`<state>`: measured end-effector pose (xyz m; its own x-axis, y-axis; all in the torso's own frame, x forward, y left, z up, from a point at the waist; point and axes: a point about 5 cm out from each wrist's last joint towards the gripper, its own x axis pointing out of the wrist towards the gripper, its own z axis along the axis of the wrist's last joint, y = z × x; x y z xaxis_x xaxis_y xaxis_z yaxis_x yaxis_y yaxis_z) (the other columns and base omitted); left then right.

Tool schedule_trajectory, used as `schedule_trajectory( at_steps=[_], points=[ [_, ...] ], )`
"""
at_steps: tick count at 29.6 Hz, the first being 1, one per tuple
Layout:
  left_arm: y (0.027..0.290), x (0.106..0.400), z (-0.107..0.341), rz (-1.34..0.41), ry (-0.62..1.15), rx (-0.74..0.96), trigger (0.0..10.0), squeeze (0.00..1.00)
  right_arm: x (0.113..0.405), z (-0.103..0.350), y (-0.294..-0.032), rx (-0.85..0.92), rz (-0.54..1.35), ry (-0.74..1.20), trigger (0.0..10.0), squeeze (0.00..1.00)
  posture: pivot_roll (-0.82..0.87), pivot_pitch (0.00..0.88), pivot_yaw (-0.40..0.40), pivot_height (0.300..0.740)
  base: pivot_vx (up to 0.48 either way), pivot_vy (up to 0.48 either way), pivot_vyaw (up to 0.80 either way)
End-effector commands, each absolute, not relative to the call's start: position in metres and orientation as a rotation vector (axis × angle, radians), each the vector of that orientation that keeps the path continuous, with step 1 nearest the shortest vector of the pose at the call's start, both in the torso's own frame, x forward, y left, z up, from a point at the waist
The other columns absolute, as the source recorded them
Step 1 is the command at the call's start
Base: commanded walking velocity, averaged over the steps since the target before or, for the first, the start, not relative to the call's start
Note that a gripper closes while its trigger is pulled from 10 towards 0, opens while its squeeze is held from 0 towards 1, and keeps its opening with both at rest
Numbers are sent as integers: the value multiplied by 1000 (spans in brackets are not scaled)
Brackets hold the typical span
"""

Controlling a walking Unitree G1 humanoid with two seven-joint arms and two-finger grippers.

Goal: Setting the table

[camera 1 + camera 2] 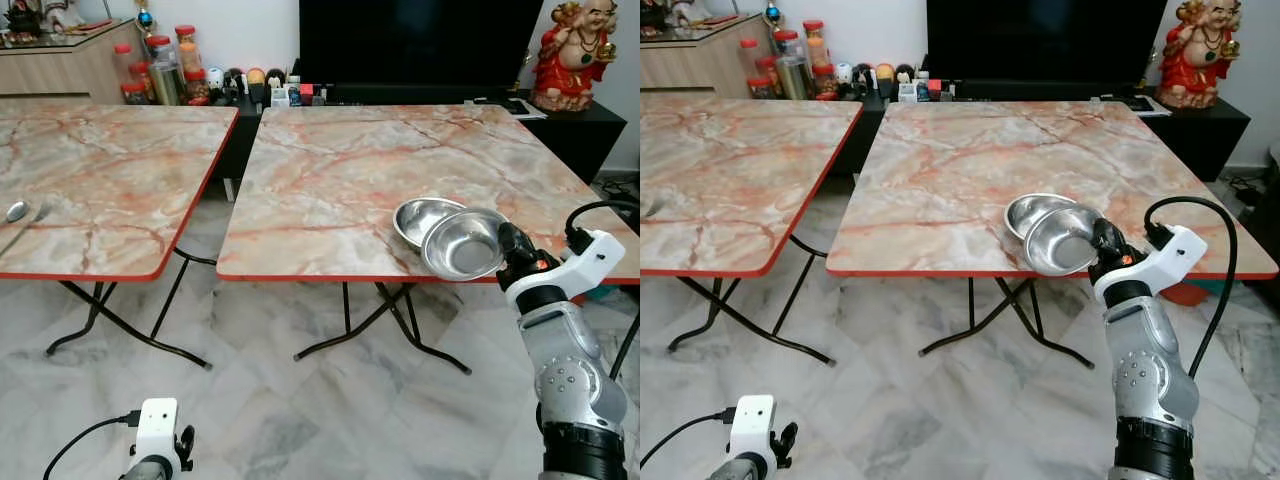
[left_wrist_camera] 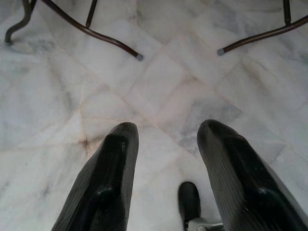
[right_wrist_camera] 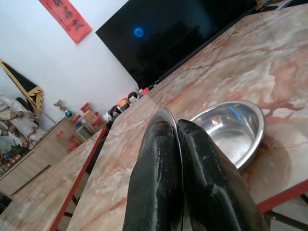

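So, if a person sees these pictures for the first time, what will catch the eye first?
Probably the right gripper, raised at the near edge of the right marble-patterned table and pinching the rim of a tilted steel bowl. That bowl leans over a second steel bowl lying flat on the table. Next, the red laughing figurine on the black cabinet behind, beside the big dark screen.

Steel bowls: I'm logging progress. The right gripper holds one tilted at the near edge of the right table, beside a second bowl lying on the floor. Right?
Not quite. The second bowl rests on the right table, not the floor, as the left eye view shows. The right gripper does hold the tilted bowl at the near edge.
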<state>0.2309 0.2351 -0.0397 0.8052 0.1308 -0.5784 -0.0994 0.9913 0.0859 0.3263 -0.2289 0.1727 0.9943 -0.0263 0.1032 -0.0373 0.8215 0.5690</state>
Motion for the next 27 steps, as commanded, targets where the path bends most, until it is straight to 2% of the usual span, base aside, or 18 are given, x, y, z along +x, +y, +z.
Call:
schedule_trajectory(
  at_steps=[1, 22, 27],
  points=[
    [239, 233, -37, 138, 618, 52, 10000, 0, 326, 177, -230, 580, 6, -120, 10000, 0, -38, 48, -8, 740, 304, 0, 0],
    [239, 234, -37, 136, 619, 56, 10000, 0, 328, 174, -229, 565, 3, -93, 10000, 0, -36, 46, -6, 740, 309, 0, 0],
    [239, 234, -37, 133, 621, 56, 10000, 0, 329, 173, -227, 565, 6, -92, 10000, 0, -40, 41, -3, 740, 51, 0, 0]
  ],
)
